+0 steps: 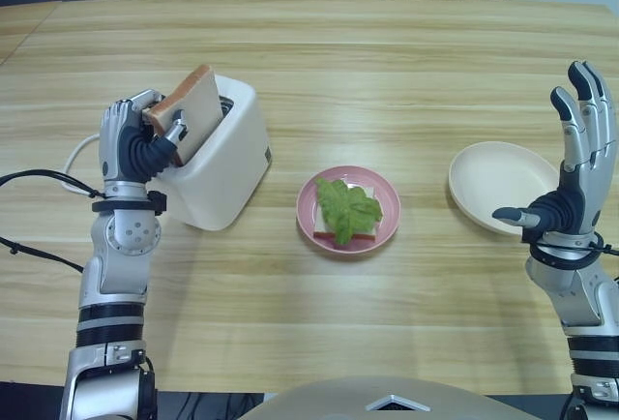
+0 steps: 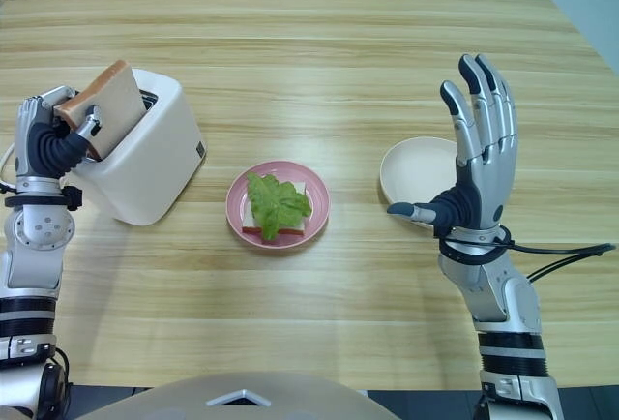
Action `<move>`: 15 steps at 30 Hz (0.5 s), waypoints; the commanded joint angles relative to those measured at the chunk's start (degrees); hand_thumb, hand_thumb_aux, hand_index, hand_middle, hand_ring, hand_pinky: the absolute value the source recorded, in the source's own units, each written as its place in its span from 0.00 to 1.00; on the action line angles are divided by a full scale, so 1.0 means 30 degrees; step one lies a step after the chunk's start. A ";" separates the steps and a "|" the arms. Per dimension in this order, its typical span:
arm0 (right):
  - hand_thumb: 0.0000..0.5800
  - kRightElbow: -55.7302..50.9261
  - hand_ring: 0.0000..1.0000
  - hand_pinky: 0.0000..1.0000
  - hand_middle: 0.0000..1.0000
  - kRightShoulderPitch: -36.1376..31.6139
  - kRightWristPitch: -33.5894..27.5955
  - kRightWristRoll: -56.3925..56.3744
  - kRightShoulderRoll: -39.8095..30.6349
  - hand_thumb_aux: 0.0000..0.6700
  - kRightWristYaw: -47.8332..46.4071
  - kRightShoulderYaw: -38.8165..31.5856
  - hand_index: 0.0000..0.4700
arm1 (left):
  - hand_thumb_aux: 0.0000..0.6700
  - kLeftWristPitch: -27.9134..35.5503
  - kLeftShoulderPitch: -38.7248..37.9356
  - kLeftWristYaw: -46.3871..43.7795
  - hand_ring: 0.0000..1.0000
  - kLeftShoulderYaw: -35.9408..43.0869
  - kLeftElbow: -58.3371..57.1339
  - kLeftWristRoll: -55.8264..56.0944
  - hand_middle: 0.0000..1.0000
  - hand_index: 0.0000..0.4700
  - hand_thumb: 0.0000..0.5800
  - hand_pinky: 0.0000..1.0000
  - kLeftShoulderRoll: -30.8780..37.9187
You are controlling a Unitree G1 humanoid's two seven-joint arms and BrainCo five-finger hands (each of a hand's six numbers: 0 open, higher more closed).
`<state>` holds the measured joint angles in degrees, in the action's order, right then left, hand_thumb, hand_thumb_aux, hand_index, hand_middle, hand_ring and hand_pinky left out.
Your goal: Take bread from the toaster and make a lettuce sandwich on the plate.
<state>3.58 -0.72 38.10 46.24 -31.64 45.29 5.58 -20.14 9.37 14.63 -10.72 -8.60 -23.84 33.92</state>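
A white toaster (image 1: 221, 159) stands on the left of the wooden table. A slice of bread (image 1: 184, 110) sticks up out of its slot, tilted left. My left hand (image 1: 135, 144) is shut on that slice, beside the toaster's left end. A pink plate (image 1: 348, 209) in the middle holds a bread slice (image 1: 352, 236) with a green lettuce leaf (image 1: 346, 207) lying on it. My right hand (image 2: 474, 164) is raised at the right, open, fingers spread upward, holding nothing.
An empty cream bowl (image 1: 498, 183) sits at the right, just behind my right hand. The toaster's white cord (image 1: 75, 164) loops off to the left. Black cables trail at both table edges. Bare tabletop stretches toward the far side.
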 commanded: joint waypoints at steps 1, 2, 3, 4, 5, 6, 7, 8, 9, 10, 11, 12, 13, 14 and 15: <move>0.00 -0.0340 0.00 0.00 0.00 -0.0142 0.0113 0.0318 0.0041 0.00 -0.0068 0.0058 0.00 | 1.00 -0.0534 0.0510 0.0612 1.00 -0.0137 0.0277 -0.0394 1.00 1.00 1.00 1.00 -0.0009; 0.00 -0.0423 0.00 0.00 0.00 -0.0175 0.0134 0.0332 0.0033 0.00 -0.0055 0.0039 0.00 | 1.00 -0.0666 0.0561 0.0788 1.00 -0.0163 0.0367 -0.0503 1.00 1.00 1.00 1.00 0.0049; 0.00 -0.0480 0.00 0.00 0.00 -0.0202 0.0155 0.0336 0.0027 0.00 -0.0050 0.0026 0.00 | 1.00 -0.0848 0.0608 0.0891 1.00 -0.0146 0.0490 -0.0589 1.00 1.00 1.00 1.00 0.0111; 0.00 -0.0550 0.00 0.00 0.00 -0.0225 0.0178 0.0345 0.0022 0.00 -0.0031 0.0018 0.00 | 1.00 -0.1062 0.0654 0.0920 1.00 -0.0028 0.0628 -0.0783 1.00 1.00 1.00 1.00 0.0214; 0.00 -0.0656 0.00 0.00 0.00 -0.0265 0.0215 0.0372 0.0019 0.00 0.0004 0.0002 0.00 | 1.00 -0.1270 0.0682 0.0860 1.00 0.0167 0.0800 -0.1019 1.00 1.00 1.00 1.00 0.0319; 0.00 -0.0759 0.00 0.00 0.00 -0.0296 0.0252 0.0410 0.0026 0.00 0.0043 -0.0018 0.00 | 1.00 -0.1538 0.0717 0.0739 1.00 0.0380 0.1024 -0.1190 1.00 1.00 1.00 1.00 0.0368; 0.00 -0.0884 0.00 0.00 0.00 -0.0339 0.0297 0.0447 0.0032 0.00 0.0084 -0.0046 0.00 | 1.00 -0.1755 0.0757 0.0627 1.00 0.0596 0.1283 -0.1388 1.00 1.00 1.00 1.00 0.0380; 0.00 -0.1025 0.00 0.00 0.00 -0.0390 0.0339 0.0487 0.0032 0.00 0.0125 -0.0084 0.00 | 1.00 -0.1943 0.0838 0.0484 1.00 0.0799 0.1568 -0.1508 1.00 1.00 1.00 1.00 0.0364; 0.00 -0.1143 0.00 0.00 0.00 -0.0419 0.0377 0.0521 0.0029 0.00 0.0167 -0.0115 0.00 | 1.00 -0.2139 0.0948 0.0326 1.00 0.0971 0.1818 -0.1576 1.00 1.00 1.00 1.00 0.0356; 0.00 -0.1244 0.00 0.00 0.00 -0.0434 0.0415 0.0558 0.0028 0.00 0.0208 -0.0138 0.00 | 1.00 -0.2374 0.1114 0.0235 1.00 0.1123 0.2018 -0.1645 1.00 1.00 1.00 1.00 0.0367; 0.00 -0.1348 0.00 0.00 0.00 -0.0441 0.0454 0.0597 0.0026 0.00 0.0253 -0.0166 0.00 | 1.00 -0.2672 0.1381 0.0098 1.00 0.1297 0.2234 -0.1694 1.00 1.00 1.00 1.00 0.0369; 0.00 -0.1487 0.00 0.00 0.00 -0.0507 0.0484 0.0648 0.0037 0.00 0.0285 -0.0248 0.00 | 1.00 -0.2973 0.1678 -0.0059 1.00 0.1495 0.2412 -0.1770 1.00 1.00 1.00 1.00 0.0409; 0.00 -0.1677 0.00 0.00 0.00 -0.0636 0.0520 0.0695 0.0055 0.00 0.0275 -0.0387 0.00 | 1.00 -0.3350 0.2028 -0.0222 1.00 0.1768 0.2522 -0.1828 1.00 1.00 1.00 1.00 0.0441; 0.00 -0.1909 0.00 0.00 0.00 -0.0822 0.0552 0.0755 0.0079 0.00 0.0242 -0.0580 0.00 | 1.00 -0.3753 0.2439 -0.0385 1.00 0.2122 0.2602 -0.1975 1.00 1.00 1.00 1.00 0.0427; 0.00 -0.2196 0.00 0.00 0.00 -0.1072 0.0604 0.0853 0.0090 0.00 0.0165 -0.0822 0.00 | 1.00 -0.4231 0.2969 -0.0586 1.00 0.2615 0.2588 -0.2099 1.00 1.00 1.00 1.00 0.0282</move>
<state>-1.59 -2.36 39.58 48.06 -31.59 46.24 4.53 -30.38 15.30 14.27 -5.35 -1.64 -29.08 34.75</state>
